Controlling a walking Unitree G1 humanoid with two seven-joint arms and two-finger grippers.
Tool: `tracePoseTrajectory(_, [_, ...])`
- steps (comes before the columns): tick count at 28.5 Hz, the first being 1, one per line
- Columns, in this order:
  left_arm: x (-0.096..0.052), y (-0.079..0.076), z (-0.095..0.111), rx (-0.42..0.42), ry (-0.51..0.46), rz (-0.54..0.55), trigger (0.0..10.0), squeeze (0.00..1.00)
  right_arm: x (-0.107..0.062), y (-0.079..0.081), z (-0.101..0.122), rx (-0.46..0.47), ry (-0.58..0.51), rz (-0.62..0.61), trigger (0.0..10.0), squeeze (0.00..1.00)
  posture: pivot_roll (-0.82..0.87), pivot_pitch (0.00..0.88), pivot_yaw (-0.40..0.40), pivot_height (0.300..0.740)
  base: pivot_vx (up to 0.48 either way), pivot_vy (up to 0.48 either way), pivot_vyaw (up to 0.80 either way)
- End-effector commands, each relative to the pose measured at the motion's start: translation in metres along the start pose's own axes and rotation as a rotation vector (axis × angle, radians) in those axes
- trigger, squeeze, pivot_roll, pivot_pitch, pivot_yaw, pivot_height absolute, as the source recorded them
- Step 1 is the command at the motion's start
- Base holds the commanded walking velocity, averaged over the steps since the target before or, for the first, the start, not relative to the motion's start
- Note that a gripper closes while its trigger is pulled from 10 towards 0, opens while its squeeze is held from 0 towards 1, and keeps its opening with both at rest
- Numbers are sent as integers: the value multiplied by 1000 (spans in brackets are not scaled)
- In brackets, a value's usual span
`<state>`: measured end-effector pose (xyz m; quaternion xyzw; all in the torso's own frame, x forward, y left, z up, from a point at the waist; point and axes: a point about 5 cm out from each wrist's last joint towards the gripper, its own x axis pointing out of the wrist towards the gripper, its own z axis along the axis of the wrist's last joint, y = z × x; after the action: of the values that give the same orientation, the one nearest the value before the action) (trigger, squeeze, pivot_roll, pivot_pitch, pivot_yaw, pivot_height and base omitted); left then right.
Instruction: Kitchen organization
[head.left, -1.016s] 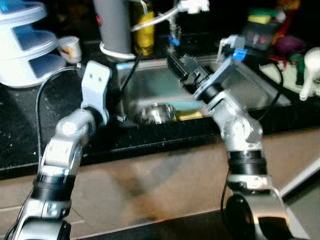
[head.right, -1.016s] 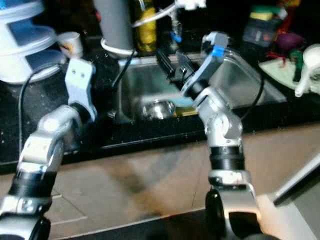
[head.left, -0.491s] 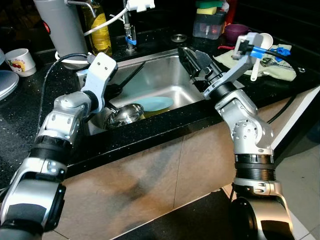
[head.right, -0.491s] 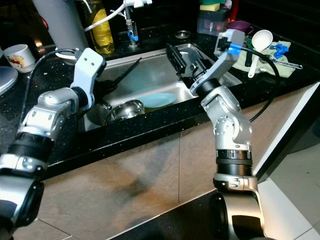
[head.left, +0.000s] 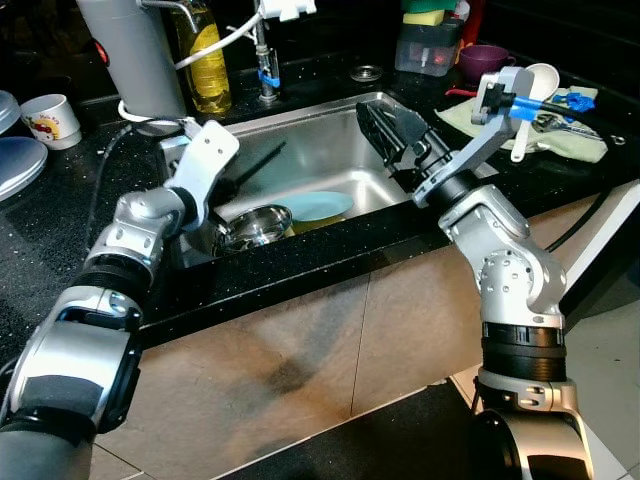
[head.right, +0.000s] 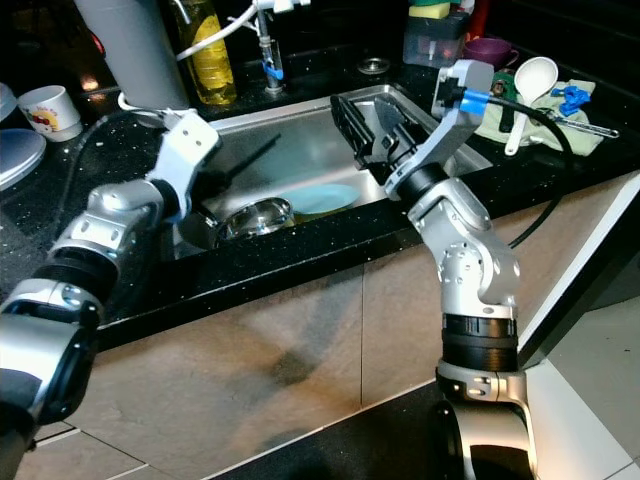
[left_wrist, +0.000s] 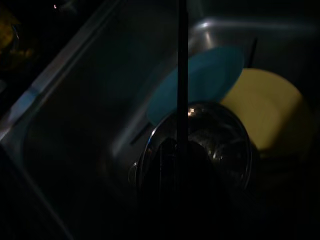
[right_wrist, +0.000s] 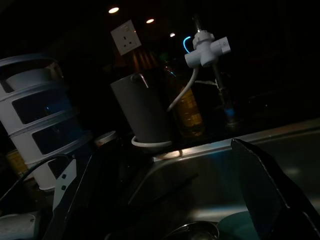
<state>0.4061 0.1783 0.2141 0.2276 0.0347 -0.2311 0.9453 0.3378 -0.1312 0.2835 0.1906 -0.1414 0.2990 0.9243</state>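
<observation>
The left gripper (head.left: 262, 163), fingers closed on a long, thin black utensil, reaches down into the sink (head.left: 330, 125) just above the steel bowl (head.left: 255, 225). The bowl lies on the sink floor, overlapping a blue plate (head.left: 315, 206) and a yellow plate (left_wrist: 272, 117). The right gripper (head.left: 388, 128), fingers spread, hovers over the sink's right side. With the fingers closed on the utensil, a descent would likely strike the bowl's rim and skid it across the plates rather than grasp it.
</observation>
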Motion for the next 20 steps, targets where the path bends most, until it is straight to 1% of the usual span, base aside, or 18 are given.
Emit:
tracePoseTrajectory(1, [2,0,4,-25,-41,6,10000,0,-3,1,-1,7,14,-3,10000,0,-88,69,50,740,0,0,0])
tracePoseTrajectory(2, [3,-1,5,-42,-53,8,10000,0,-4,2,0,8,17,-6,10000,0,-92,74,49,740,0,0,0])
tracePoseTrajectory(7, [6,-7,2,-65,-68,-8,10000,0,-8,7,-1,10,36,-9,10000,0,-110,102,46,740,0,0,0])
tracePoseTrajectory(14, [6,-13,-2,-63,-85,-14,10000,0,-13,9,-2,10,57,-15,10000,0,-123,117,39,740,0,0,0])
tracePoseTrajectory(16, [9,-19,-4,-50,-87,-19,10000,0,-21,7,0,9,64,-17,10000,0,-131,122,38,740,0,0,0])
tracePoseTrajectory(17, [9,-19,-4,-50,-87,-19,10000,0,-21,7,0,9,64,-17,10000,0,-131,122,38,740,0,0,0])
tracePoseTrajectory(18, [9,-20,-6,-61,-87,-24,10000,75,-22,6,0,10,67,-18,10000,0,-132,124,37,740,0,0,0])
tracePoseTrajectory(19, [8,-20,-8,-65,-86,-26,10000,675,-21,7,-1,11,73,-19,10000,0,-134,125,37,740,0,0,0])
tracePoseTrajectory(20, [8,-20,-8,-65,-86,-26,10000,675,-21,7,-1,11,73,-19,10000,0,-134,125,37,740,0,0,0])
